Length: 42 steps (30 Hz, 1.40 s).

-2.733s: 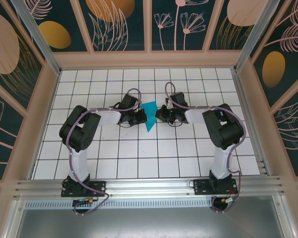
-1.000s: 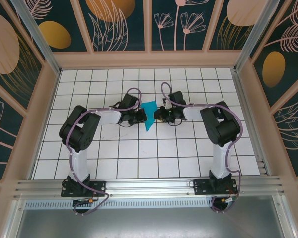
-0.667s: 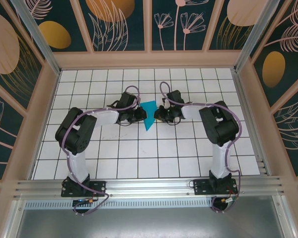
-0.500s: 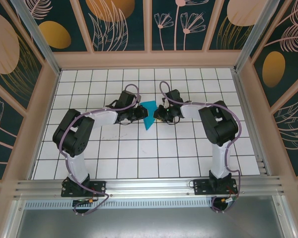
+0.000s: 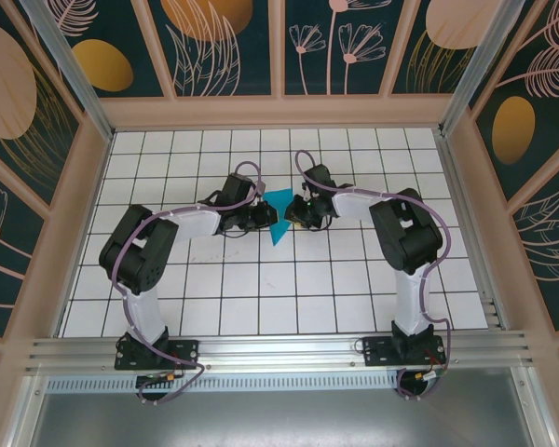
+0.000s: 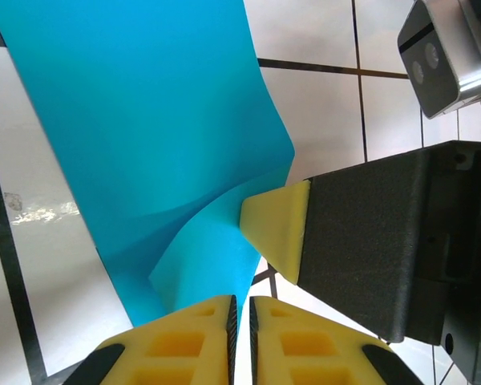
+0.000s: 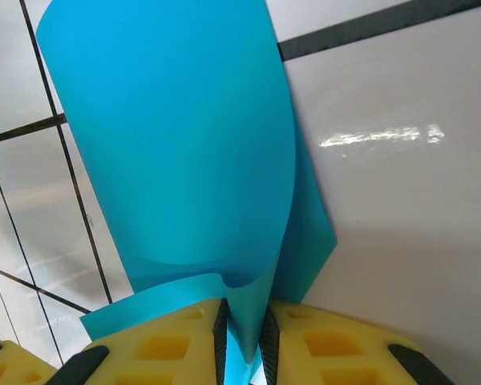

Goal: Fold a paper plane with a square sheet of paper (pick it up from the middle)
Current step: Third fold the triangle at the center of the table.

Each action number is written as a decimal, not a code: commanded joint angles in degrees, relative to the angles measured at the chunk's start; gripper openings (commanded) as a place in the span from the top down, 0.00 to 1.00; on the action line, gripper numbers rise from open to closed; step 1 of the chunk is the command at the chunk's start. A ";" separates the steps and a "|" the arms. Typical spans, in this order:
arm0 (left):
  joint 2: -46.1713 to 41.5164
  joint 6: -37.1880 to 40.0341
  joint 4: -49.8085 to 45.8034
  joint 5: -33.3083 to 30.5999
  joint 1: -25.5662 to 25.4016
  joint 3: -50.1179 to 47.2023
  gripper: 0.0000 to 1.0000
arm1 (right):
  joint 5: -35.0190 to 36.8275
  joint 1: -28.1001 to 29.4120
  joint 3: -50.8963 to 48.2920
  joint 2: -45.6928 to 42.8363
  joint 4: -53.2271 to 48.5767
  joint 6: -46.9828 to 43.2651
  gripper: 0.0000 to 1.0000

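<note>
The square sheet of paper [image 5: 279, 216] is teal-blue, folded into creased layers, and sits mid-table between both grippers. My left gripper [image 5: 264, 216] is at its left edge. In the left wrist view the jaws [image 6: 240, 321] stand almost together, with the corner of a raised flap of the paper [image 6: 144, 120] at the slit's mouth. My right gripper [image 5: 295, 212] is at the right edge. In the right wrist view it [image 7: 240, 337] is part open around a curled fold of the paper [image 7: 176, 144]. One right fingertip [image 6: 276, 233] touches the flap.
The floor is white tile with a black grid. Wooden frame walls [image 5: 279, 112] close in the back and sides, and an aluminium rail [image 5: 279, 349] runs along the front by the arm bases. The right wrist camera housing [image 6: 445, 56] hangs close to the left gripper.
The left arm's elbow has swung out to the left. The right gripper has edged left, closer over the paper. The paper has stayed in place between them.
</note>
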 commanded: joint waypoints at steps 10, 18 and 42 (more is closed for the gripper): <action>4.69 2.19 -2.60 -2.02 -0.44 3.66 0.87 | 7.87 0.41 -0.47 5.77 -4.79 1.32 0.74; 5.72 2.18 -3.92 -5.29 -0.44 3.95 0.90 | 7.61 0.45 -0.78 5.94 -4.77 0.66 0.74; 6.03 3.96 -3.52 -6.00 -0.49 4.81 0.89 | 7.82 0.46 -2.14 5.94 -4.41 0.13 0.81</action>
